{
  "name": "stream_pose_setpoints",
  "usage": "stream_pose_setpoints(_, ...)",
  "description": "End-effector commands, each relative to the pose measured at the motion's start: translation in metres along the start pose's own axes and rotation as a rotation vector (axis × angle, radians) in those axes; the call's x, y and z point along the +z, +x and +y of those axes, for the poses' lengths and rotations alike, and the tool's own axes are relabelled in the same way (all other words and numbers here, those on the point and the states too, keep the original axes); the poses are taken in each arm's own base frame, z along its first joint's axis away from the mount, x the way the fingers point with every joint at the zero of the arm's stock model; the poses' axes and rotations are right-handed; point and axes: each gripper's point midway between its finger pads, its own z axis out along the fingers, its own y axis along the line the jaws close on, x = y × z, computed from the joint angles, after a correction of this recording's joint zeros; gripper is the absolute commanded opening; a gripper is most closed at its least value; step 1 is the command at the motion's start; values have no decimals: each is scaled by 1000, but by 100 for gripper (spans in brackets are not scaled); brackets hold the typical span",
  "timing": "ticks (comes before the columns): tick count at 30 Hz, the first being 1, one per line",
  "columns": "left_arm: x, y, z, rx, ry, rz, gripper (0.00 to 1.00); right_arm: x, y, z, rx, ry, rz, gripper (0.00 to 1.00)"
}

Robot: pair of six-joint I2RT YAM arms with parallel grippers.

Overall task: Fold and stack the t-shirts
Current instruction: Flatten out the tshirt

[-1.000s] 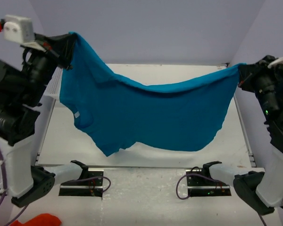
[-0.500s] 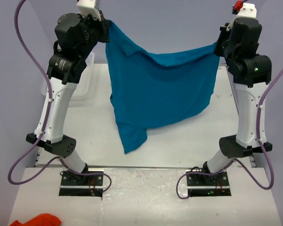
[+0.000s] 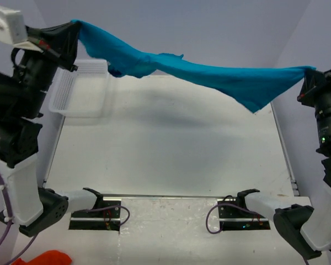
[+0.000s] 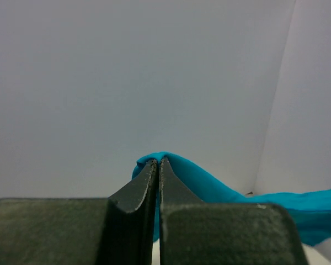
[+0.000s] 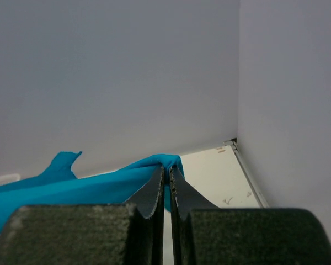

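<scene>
I have the left end effector (image 3: pixel 73 28) clamped shut on one edge of the teal-blue t-shirt (image 3: pixel 209 74), and the right end effector (image 3: pixel 307 75) pinched closed on the opposite edge; each wrist view shows fabric bunched right at the closed fingertips. Half a second ago the shirt hung between the two end effectors as a broad sheet, its lower corner dangling toward the counter (image 3: pixel 171 149). Now both arms have swung wide apart and the garment is drawn out into a narrow, nearly level band running from the left end effector across to the right one, well above the counter and touching nothing else. A bunched fold sags just beyond the left end effector, and a loose flap droops just short of the right one. The white mesh basket (image 3: pixel 80 91) sits below the left end effector, clear of the cloth. I read this as the stretch-and-flick that spreads the shirt before laying it flat, so folding proper has not begun. The twist in the band worries me: lowered like this, the shirt could land rumpled rather than open.
</scene>
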Motion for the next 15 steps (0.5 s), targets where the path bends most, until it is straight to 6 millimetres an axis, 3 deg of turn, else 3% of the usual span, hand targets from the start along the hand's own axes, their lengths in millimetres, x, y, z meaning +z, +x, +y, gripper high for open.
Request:
stream_pose_setpoints(1, -17, -25, -7, -21, 33, -57, 0, 3, 6, 0, -7, 5, 11, 0)
stream_pose_setpoints(6, -28, -32, -13, -41, 59, -65, 0, -9, 4, 3, 22, -31, 23, 0)
stream_pose_setpoints(10, -18, -27, -12, -43, 55, -56, 0, 3, 11, 11, 25, -37, 57, 0)
stream_pose_setpoints(13, 7, 1, -6, -25, 28, 1, 0, 19, 20, 16, 12, -27, 91, 0)
stream_pose_setpoints(14, 14, 10, -2, -18, 12, 17, 0, 37, 30, 21, -5, -19, 120, 0)
stream_pose_setpoints(15, 33, 33, 3, -15, -9, 61, 0, 46, 31, 23, -14, -11, 124, 0)
